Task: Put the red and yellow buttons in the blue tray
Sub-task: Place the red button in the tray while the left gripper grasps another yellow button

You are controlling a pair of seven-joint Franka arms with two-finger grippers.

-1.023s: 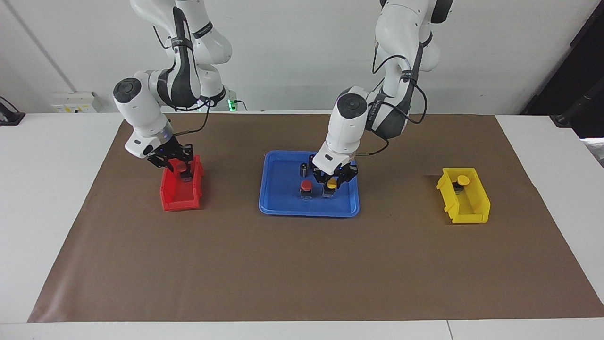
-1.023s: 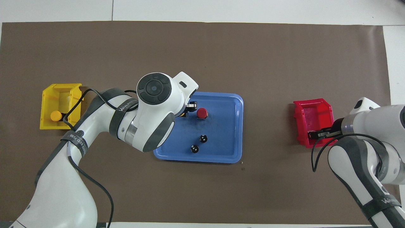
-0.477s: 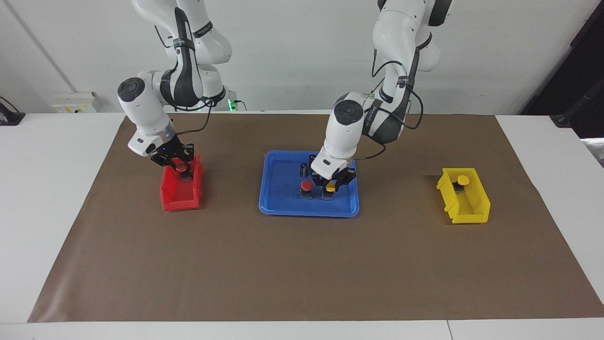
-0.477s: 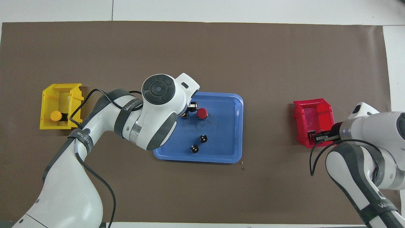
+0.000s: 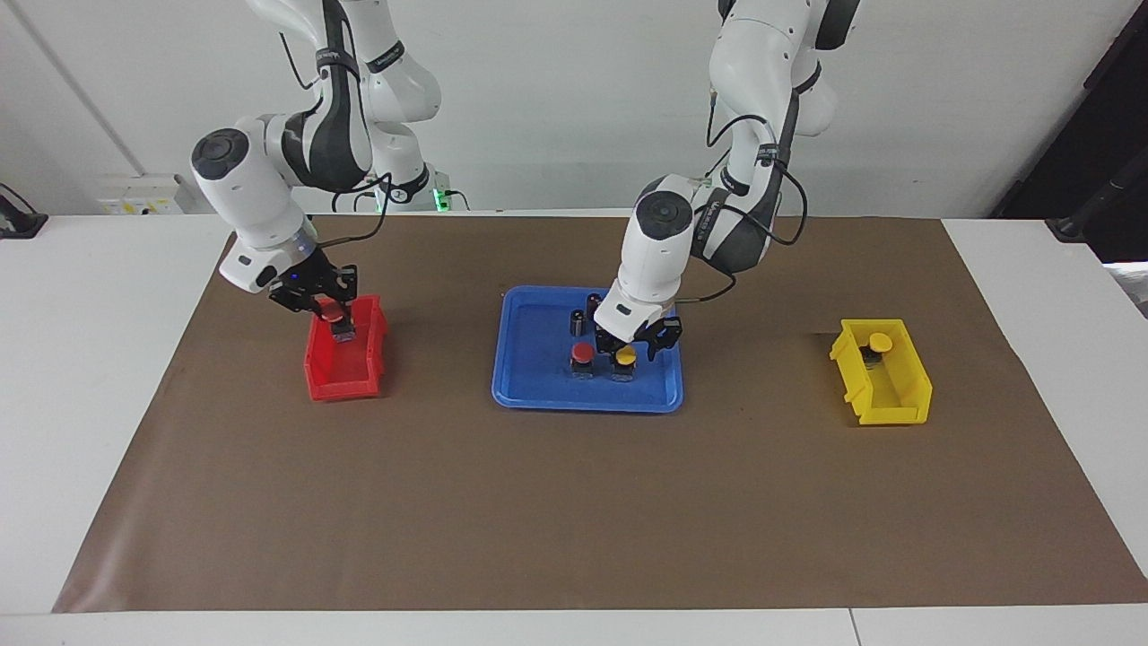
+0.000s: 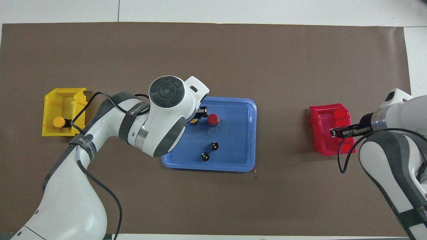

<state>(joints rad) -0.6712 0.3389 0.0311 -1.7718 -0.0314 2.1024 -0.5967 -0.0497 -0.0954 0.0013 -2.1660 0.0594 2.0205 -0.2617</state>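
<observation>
Facing and overhead cameras, both high, oppose each other, sharing the blue tray [image 5: 538, 377].

- A white word is showing on the black band [image 6: 133, 110] around the left arm, in the overhead view. It is looking like "WANJEED", but the last letters are not clear.
- The same kind of word is appearing on the band [image 6: 406, 213] of the right arm, partly hidden.
- Nothing else is reading clearly.
</observation>
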